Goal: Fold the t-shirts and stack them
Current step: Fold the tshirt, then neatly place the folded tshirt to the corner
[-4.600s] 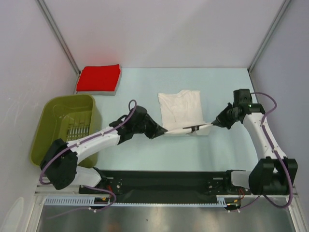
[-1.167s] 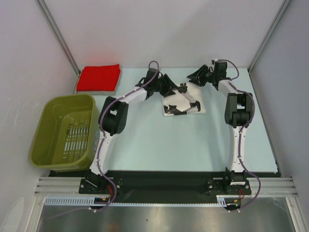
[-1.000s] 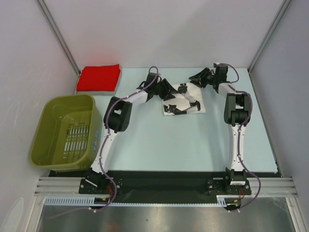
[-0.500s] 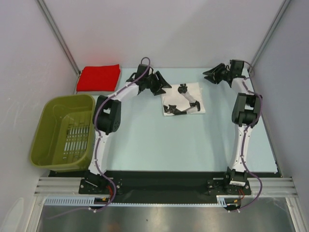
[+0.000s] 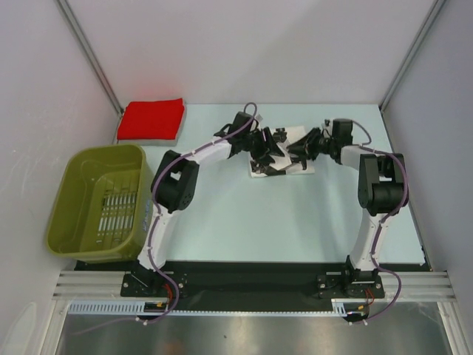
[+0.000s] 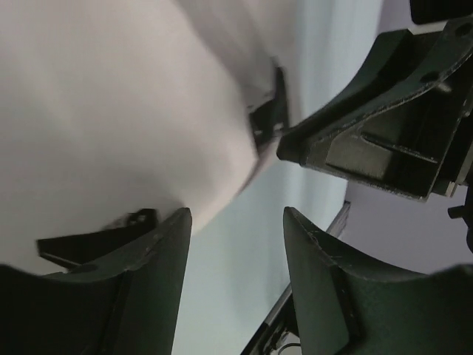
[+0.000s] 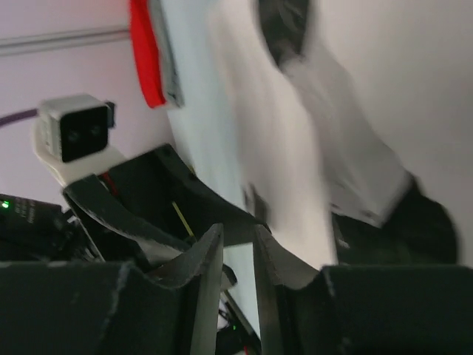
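**A:** What is on the left side?

**B:** An olive-green plastic basket (image 5: 74, 185), upright, with a slotted floor. It sits at the left edge of a pale blue table (image 5: 259, 222).

**A:** And further back?

**B:** A folded red t-shirt (image 5: 144, 140) lies in the far left corner, near the basket. Plain pale walls (image 5: 244, 52) surround the table, with a slanted metal post (image 5: 89, 52) at each far corner.

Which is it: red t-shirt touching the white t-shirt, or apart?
Apart. The top external view shows the red t-shirt in the far left corner and the white t-shirt mid-table, with a stretch of bare table between them.
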Robot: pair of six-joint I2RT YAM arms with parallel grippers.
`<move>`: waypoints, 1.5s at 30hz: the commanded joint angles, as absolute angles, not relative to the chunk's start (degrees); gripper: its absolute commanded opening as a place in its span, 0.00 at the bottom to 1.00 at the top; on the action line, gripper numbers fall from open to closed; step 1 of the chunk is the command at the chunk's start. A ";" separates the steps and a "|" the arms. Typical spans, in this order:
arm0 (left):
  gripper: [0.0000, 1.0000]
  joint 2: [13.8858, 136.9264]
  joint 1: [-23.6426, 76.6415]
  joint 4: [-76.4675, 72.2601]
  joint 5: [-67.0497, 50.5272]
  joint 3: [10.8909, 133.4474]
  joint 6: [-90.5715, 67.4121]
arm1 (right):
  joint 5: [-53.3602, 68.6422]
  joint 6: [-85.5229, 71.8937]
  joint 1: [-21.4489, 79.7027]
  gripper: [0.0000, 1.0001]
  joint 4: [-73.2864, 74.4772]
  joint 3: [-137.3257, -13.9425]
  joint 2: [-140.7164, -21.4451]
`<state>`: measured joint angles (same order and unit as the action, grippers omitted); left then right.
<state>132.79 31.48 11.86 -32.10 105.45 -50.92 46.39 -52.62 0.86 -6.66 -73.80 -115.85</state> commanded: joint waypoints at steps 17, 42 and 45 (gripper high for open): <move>0.61 117.63 25.58 19.24 -35.69 91.32 -35.78 | 45.18 -37.19 -14.32 0.27 7.45 -63.54 -108.82; 0.69 72.62 20.83 22.50 -18.02 58.81 -56.42 | -5.44 51.45 33.47 1.00 13.01 -64.61 -93.34; 0.69 68.93 19.87 25.65 -15.65 57.13 -60.36 | -6.68 55.88 36.20 0.99 13.62 -64.78 -95.71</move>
<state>73.60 20.82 23.22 -18.90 58.33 -54.52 -0.45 39.72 35.88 17.32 -64.10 -95.92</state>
